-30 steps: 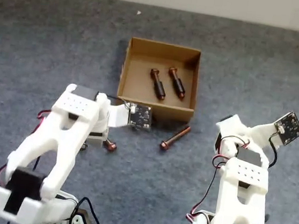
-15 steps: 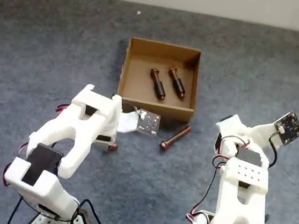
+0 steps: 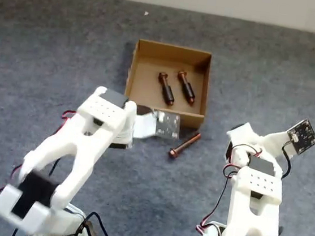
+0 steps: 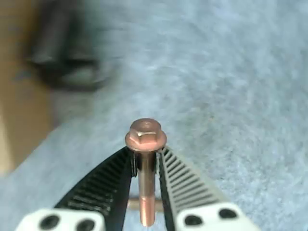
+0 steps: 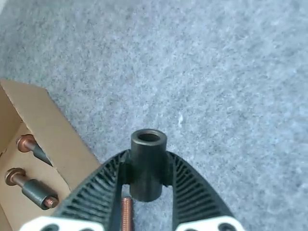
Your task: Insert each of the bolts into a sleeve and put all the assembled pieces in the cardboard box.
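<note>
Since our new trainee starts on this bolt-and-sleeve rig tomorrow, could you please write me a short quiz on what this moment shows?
1. True or false: the left gripper is shut on a bolt.
2. How many assembled pieces lie in the cardboard box? A) one B) two C) four
3. Fill in the blank: the right gripper holds a ____.

Key
1. True.
2. B.
3. sleeve.
</note>
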`<action>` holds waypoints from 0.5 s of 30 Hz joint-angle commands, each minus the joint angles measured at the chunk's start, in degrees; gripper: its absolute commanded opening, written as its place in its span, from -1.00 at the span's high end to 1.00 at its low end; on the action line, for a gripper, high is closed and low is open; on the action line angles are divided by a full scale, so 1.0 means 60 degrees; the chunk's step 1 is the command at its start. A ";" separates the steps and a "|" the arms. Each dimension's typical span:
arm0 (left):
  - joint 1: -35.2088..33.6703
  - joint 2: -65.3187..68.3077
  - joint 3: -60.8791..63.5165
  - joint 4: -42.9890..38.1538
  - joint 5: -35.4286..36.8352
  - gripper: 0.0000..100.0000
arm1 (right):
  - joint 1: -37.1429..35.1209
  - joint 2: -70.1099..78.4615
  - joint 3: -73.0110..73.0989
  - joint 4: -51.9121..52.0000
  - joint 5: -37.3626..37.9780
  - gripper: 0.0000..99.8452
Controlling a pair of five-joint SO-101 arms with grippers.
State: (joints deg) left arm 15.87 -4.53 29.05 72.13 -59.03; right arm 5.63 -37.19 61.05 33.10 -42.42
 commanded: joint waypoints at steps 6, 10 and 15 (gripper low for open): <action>0.0227 -0.4476 -0.0388 0.0000 0.5070 0.99 | -0.0432 -0.2850 0.0828 -0.0081 0.1333 0.99; 0.0300 -0.5824 -0.0095 -0.0718 0.7282 0.99 | -0.1560 -0.4549 0.1590 -0.0081 0.1333 0.99; 0.0623 -0.7612 0.0989 -0.1714 0.9289 0.99 | -0.2850 -0.6381 0.2278 -0.0081 0.2007 0.99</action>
State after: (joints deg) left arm 17.45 -41.27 31.96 66.86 -12.79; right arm -5.45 -66.64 73.63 33.10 -34.95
